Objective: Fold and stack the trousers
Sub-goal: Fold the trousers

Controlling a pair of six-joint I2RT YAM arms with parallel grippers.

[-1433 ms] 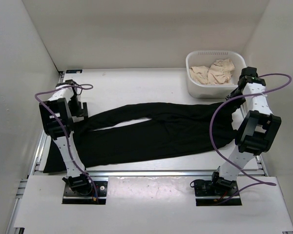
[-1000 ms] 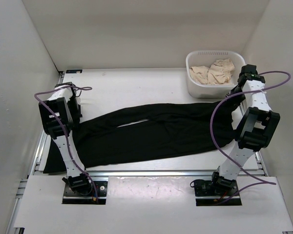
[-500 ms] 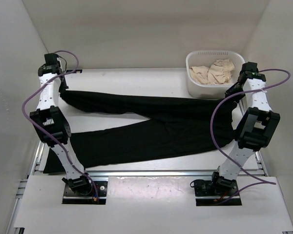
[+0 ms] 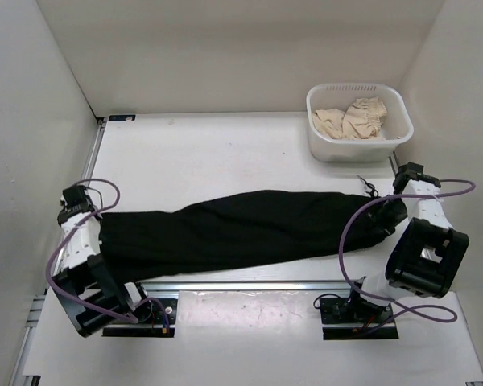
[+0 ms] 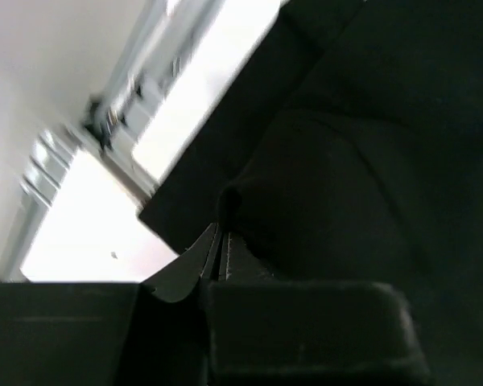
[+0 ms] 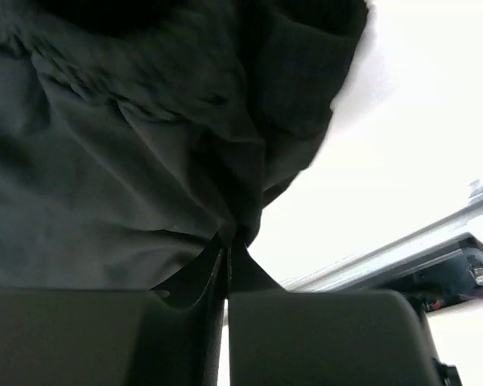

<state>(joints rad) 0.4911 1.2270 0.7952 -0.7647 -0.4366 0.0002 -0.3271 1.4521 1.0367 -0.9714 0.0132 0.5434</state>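
Status: judge the first, lengthwise fold as nearly done. The trousers [image 4: 249, 225] lie as a single long black band, with one leg apparently being laid over the other. No crosswise fold is visible, so the shortening folds and the stacking are left to do.

Hand state: the left hand [image 5: 221, 245] is clenched on a pinch of black fabric at the leg end. The right hand [image 6: 225, 245] is clenched on the gathered end, which reads as the waistband.

Location: the trousers span the tabletop [image 4: 225, 153] from one hand to the other, lying flat between them near the front rail.

Appearance: plain black, soft and matte, with shallow wrinkles near the right hand. The far edge bows slightly.

Beyond the right hand stands a white basket [image 4: 354, 149] holding cream cloths [image 4: 352, 118], well apart from the trousers.
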